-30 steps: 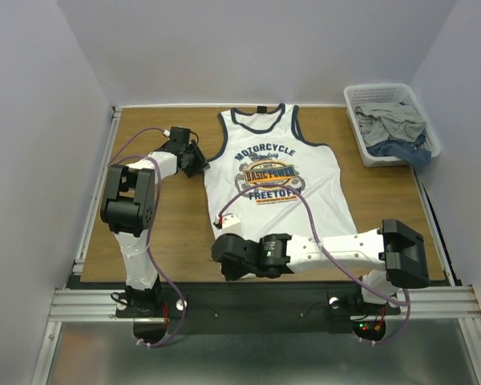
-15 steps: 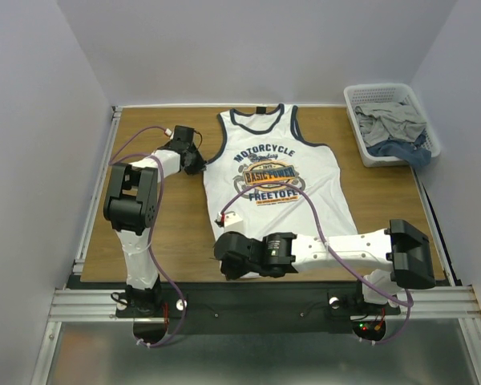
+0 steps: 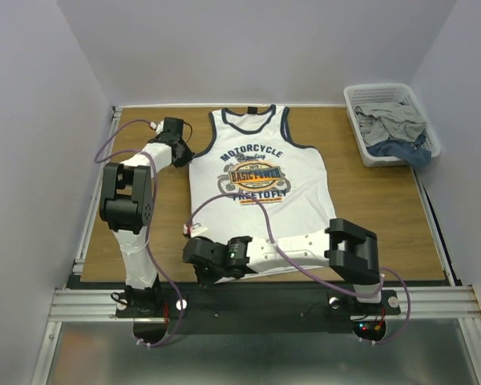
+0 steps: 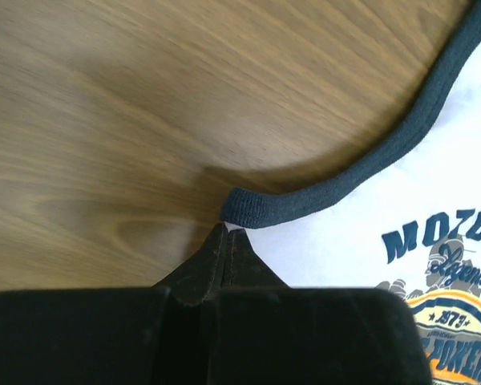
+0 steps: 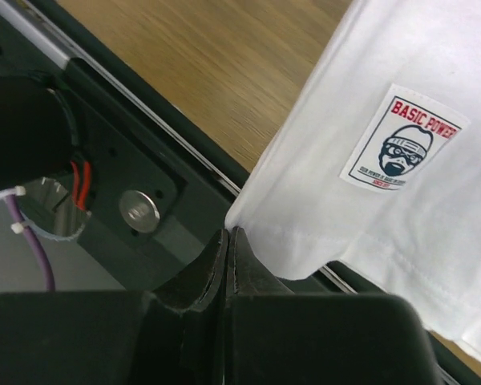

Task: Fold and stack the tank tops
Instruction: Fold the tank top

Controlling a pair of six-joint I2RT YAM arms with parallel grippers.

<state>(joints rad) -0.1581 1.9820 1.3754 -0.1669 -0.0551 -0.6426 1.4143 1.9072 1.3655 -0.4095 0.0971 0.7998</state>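
Inspected both arms; found like build. Noted white shells on the long links of the left arm [image 3: 136,257] and right arm [image 3: 309,241], with boxy black housings at the elbow joints and black wrist sections. Traced purple cabling slung loosely along each arm in the top view. Logged one purple cable [image 5: 32,253] in the right wrist view, bound with white ties, with thin red wires [image 5: 78,180] beside it. Recorded matte black fingers tapering to thin tips on the left claw [image 4: 227,233] and right claw [image 5: 227,234], each mounted on a broad black block. Saw small red and green lights [image 3: 369,327] at the right base.
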